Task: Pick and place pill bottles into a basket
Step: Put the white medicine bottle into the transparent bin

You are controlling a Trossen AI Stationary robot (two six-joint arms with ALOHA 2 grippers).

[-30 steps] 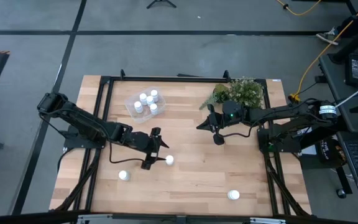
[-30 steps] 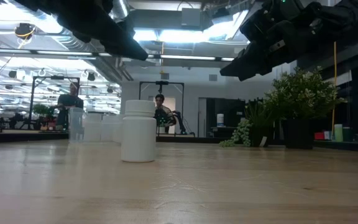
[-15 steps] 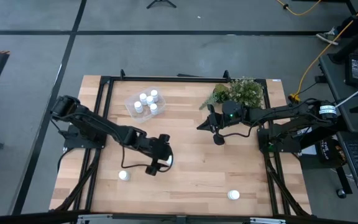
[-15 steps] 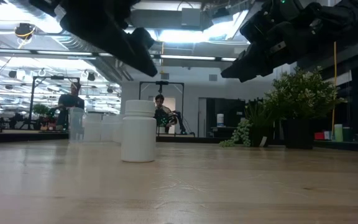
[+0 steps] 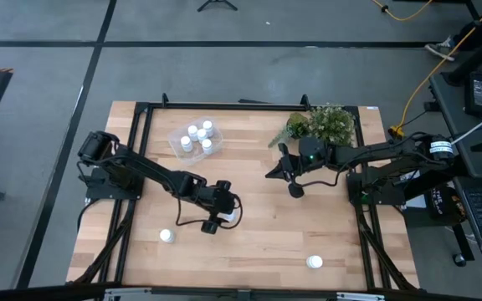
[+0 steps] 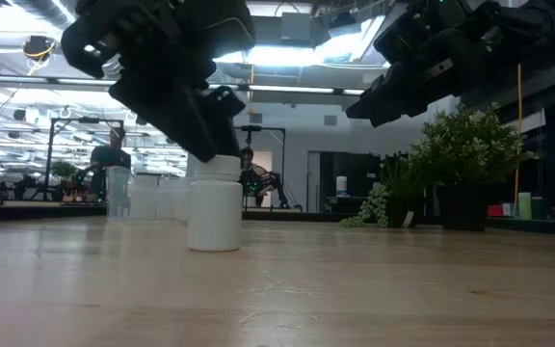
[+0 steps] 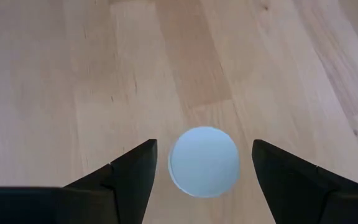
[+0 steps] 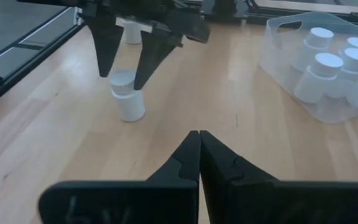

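Note:
A white pill bottle (image 5: pixel 233 216) stands upright on its base on the wooden table, left of centre. My left gripper (image 5: pixel 224 213) is open and slants down over it. Its two fingers stand on either side of the bottle's cap (image 7: pixel 204 163) with a gap on each side, as the right wrist view shows (image 8: pixel 124 79). My right gripper (image 5: pixel 294 189) is shut on nothing and hangs above the table in front of the plant. The clear basket (image 5: pixel 176 144) at the far left holds several bottles.
Two more pill bottles stand loose: one near the front left (image 5: pixel 166 237), one near the front right (image 5: pixel 314 262). A green bushy plant (image 5: pixel 320 124) sits at the far right. Bare wood lies between the loose bottles and the basket.
My left gripper has moved toward the table's right edge and down, tipping further downward, until its open fingers straddle the standing bottle's cap. The bottle has stayed where it was.

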